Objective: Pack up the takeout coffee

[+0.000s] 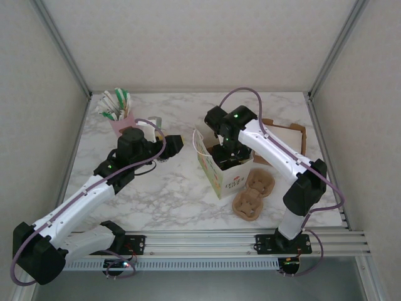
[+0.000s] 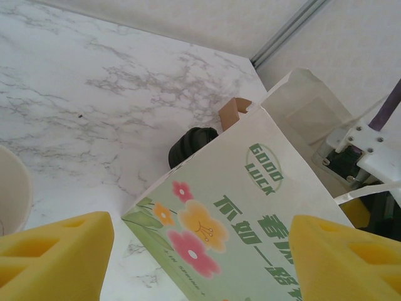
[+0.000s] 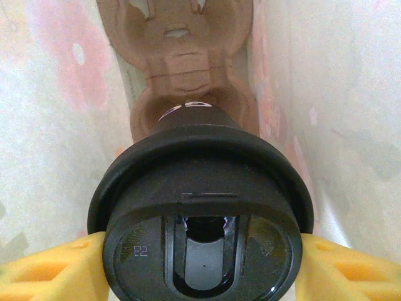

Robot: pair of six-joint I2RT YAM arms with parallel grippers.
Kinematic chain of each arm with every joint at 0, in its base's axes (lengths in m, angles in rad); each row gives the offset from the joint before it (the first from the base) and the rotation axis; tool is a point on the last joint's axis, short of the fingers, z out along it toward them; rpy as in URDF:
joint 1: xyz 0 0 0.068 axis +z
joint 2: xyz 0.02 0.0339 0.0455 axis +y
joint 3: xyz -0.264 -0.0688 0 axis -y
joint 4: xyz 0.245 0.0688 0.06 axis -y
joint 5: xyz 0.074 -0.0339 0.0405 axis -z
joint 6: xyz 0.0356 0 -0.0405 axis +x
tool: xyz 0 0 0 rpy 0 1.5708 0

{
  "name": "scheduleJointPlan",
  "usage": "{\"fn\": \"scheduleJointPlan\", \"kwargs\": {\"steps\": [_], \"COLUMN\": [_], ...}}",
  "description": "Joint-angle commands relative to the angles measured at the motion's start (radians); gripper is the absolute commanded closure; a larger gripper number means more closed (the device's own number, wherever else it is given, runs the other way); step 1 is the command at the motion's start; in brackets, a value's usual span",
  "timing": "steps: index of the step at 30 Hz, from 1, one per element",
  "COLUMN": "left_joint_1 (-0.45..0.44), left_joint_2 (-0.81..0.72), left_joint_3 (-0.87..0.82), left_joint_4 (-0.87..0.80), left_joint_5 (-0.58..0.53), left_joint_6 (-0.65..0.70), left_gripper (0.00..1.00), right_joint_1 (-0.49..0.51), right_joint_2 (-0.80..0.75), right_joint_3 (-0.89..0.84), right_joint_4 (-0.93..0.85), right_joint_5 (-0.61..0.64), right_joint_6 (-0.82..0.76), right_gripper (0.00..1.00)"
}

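Top view: my right gripper (image 1: 224,150) reaches into the open paper bag (image 1: 220,179). The left gripper (image 1: 168,145), fingers spread and empty, waits beside it.

Left wrist: a squat black cylinder (image 2: 191,144) sits behind the bag's flowered wall.

Right wrist: the fingers pinch the takeout coffee (image 3: 200,207) at its lid, deep in the bag above a pulp carrier (image 3: 182,69) on the bottom. I'd keep it level, seat it squarely in the near well, then release.

The left arm (image 1: 81,200) and right arm (image 1: 276,152) have white shells, black joints and looping purple cables (image 1: 241,89). Green lights (image 1: 235,115) glow near the wrists. The finger pads (image 2: 56,257) are yellow, with triangular hollows.
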Motion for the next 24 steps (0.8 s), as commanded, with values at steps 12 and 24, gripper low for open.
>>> {"fn": "scheduleJointPlan", "kwargs": {"steps": [12,24], "left_joint_1": [-0.009,-0.009], "left_joint_2": [-0.021,-0.022], "left_joint_3": [0.006,0.01], "left_joint_4": [-0.009,-0.014], "left_joint_5": [-0.002,-0.005], "left_joint_6": [-0.005,-0.002], "left_gripper": [0.26,0.26], "right_joint_1": [-0.006,-0.033], "right_joint_2": [-0.008,0.005], "right_joint_3": [-0.061,-0.109], "right_joint_4": [0.075,0.119], "right_joint_5": [-0.007,-0.024], "right_joint_6": [-0.021,-0.024], "right_gripper": [0.32,0.32]}}
